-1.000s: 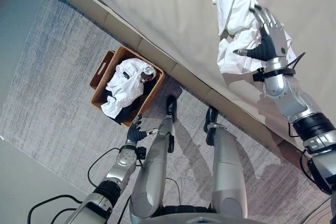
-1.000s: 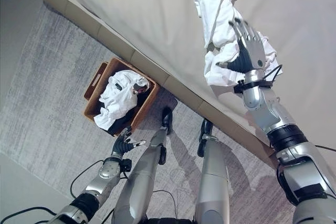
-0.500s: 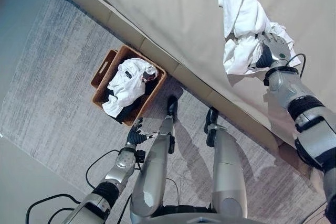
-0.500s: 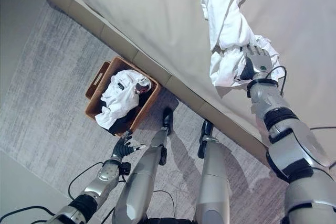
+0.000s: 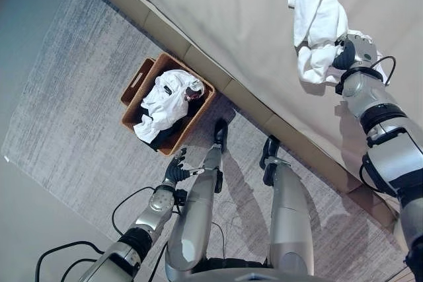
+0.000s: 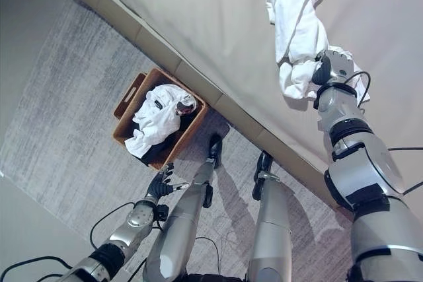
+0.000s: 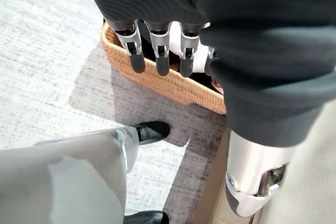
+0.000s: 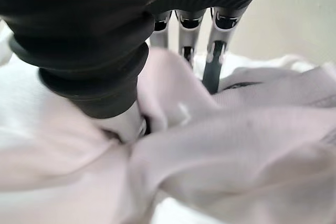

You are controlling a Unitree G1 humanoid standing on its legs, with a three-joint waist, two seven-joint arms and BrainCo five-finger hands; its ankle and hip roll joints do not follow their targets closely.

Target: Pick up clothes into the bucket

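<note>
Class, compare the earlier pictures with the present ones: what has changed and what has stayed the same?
The right hand, earlier held open above the white garment on the beige bed, has closed into it, bunching the cloth. The left hand stays low; the brown wicker basket of clothes is unchanged.

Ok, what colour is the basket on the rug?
Orange-brown woven wicker basket, clearest in the left eye view.

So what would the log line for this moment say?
right hand: fingers closing into white garment on bed | left hand: open, idle, low | basket: already holds clothes

Beige bed (image 5: 218,11), white garment (image 5: 317,18) (crumpled)
</note>
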